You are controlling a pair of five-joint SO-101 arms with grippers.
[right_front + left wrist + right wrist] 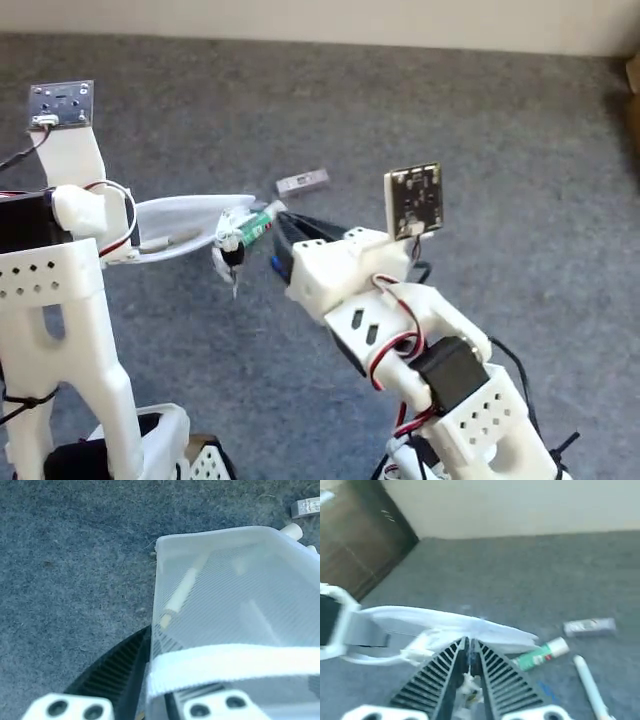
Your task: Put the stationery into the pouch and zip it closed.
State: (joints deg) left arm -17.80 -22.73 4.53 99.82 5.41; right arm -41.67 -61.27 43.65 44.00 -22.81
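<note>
My left gripper (150, 243) is shut on one end of the translucent mesh pouch (190, 222), holding it off the carpet; in the left wrist view the pouch (225, 600) shows a pale pen (182, 592) inside. My right gripper (467, 641) is shut at the pouch's (450, 622) other end, with nothing between its black fingers. A green-and-white tube (255, 228) lies by the pouch mouth. The eraser (302, 182) lies just beyond on the carpet. In the right wrist view a white pen (590, 687) lies near the tube (540, 655).
A dark zip pull (232, 257) hangs under the pouch. Something small and blue (275, 263) lies beside the right gripper. Grey carpet stretches open to the back and right. A brown cabinet (355, 535) stands at the wall.
</note>
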